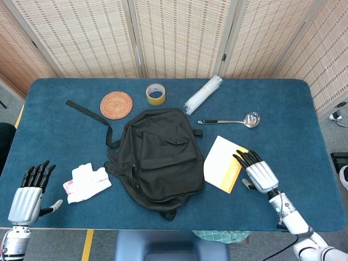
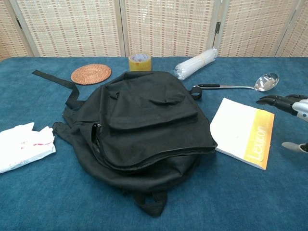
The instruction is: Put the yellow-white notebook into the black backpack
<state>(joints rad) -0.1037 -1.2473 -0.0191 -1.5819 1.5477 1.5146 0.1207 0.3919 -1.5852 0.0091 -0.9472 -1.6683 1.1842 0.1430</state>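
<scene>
The yellow-white notebook (image 1: 224,162) (image 2: 244,131) lies flat on the table, just right of the black backpack (image 1: 159,155) (image 2: 144,122). The backpack lies flat in the middle, its side zipper partly open toward the front left. My right hand (image 1: 256,172) (image 2: 288,107) hovers over the notebook's yellow right edge, fingers spread and holding nothing. My left hand (image 1: 28,194) stays at the table's front left corner, fingers apart and empty; the chest view does not show it.
A white cloth bundle (image 1: 87,181) lies left of the backpack. At the back are a woven coaster (image 1: 116,104), a tape roll (image 1: 155,93), a bundle of thin clear plastic sticks and a steel ladle (image 1: 231,120). A loose black strap (image 1: 87,112) trails left.
</scene>
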